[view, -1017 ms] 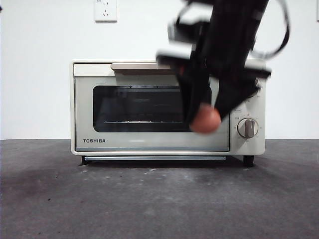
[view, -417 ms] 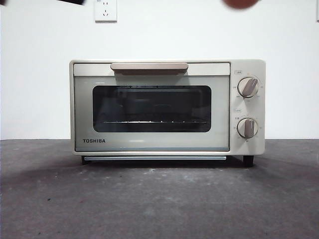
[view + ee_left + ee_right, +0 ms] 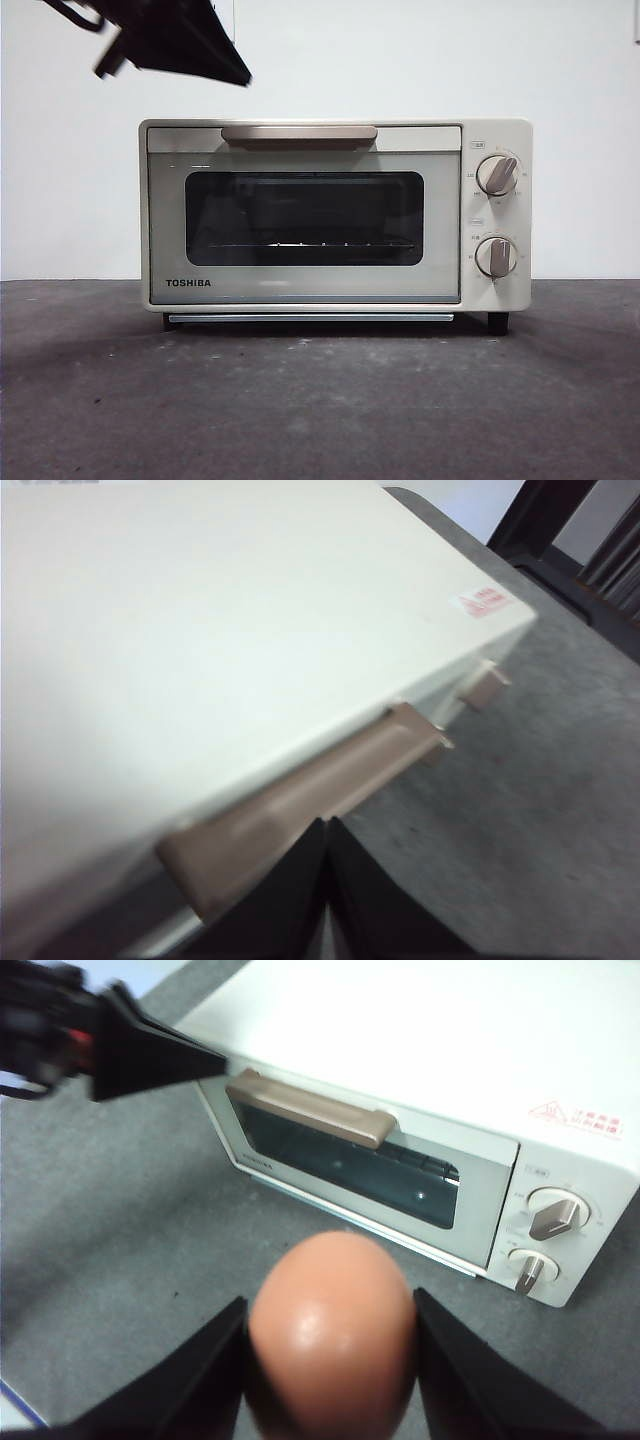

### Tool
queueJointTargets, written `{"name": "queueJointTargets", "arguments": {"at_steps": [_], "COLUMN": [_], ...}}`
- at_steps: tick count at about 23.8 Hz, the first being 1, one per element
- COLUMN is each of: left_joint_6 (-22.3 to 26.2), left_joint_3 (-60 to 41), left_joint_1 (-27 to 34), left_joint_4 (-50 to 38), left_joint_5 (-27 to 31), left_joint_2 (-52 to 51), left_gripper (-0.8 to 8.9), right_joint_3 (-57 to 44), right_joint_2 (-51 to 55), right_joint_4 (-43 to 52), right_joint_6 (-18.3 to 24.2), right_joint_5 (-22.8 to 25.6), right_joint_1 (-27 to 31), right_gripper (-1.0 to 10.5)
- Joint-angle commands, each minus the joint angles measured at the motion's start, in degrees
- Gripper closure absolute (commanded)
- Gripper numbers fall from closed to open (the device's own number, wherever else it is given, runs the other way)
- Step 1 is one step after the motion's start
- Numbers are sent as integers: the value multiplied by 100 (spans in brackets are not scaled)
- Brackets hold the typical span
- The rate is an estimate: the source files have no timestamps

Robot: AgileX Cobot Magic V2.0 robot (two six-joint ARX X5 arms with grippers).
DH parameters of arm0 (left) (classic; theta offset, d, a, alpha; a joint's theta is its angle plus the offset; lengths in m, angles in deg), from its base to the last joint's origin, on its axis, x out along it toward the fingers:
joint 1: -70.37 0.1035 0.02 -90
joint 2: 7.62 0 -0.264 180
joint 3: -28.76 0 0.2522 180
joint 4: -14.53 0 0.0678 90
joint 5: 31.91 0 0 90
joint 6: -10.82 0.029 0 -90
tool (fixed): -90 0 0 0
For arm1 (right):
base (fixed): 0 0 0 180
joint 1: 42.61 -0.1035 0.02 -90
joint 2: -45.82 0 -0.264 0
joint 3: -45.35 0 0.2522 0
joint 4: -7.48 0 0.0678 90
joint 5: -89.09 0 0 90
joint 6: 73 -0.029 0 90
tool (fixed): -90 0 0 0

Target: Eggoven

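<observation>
Grey, rough tabletop (image 3: 320,400) fills the lower third of the front view, bare from the frame's bottom edge up to the oven's feet, with open strips left and right of the oven. White wall (image 3: 70,150) takes up the rest behind it.

Next in size is the oven (image 3: 335,215), cream and boxy, centred in the front view with its door closed. Its flat top (image 3: 220,620) is wide and bare in the left wrist view, ending in a sharp front edge. The dark glass window (image 3: 303,218) sits in the middle of the door, the beige handle (image 3: 299,133) runs along the door's upper edge, and two dials (image 3: 497,215) stack at the right side.

The left gripper (image 3: 175,45) shows as a black wedge in the upper left of the front view, above the left part of the oven's top, clear of it. In its own camera its jaws are pressed together with nothing between them, just in front of the handle's near end (image 3: 300,800).

The right gripper (image 3: 330,1360) is out of the front view. Its jaws are clamped on the egg (image 3: 331,1335), reddish-brown and smooth, held in the air over open tabletop in front of the oven door.
</observation>
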Motion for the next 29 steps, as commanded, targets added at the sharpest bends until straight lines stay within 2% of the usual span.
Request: {"name": "queueJointTargets", "arguments": {"at_steps": [1,12,16,29], "left_joint_6": [140,337,334,769], "left_joint_3": [201,201,201,201], "left_joint_1": [-107,-227,-249,-688], "left_joint_4": [-225,-393,-358,667], "left_joint_5": [122,640,643,643], "left_joint_2": [264,780,839,872], "left_gripper": [806,806,806,806], "right_joint_3": [90,90,90,90], "right_joint_2": [76,258,256,254], "right_joint_4": [52,-11,-107,-136], "right_joint_6": [31,31,35,50], "right_joint_5": [24,22,22,20], "right_joint_1": [-46,-46,-46,-46], "right_gripper": [944,944,944,944]}}
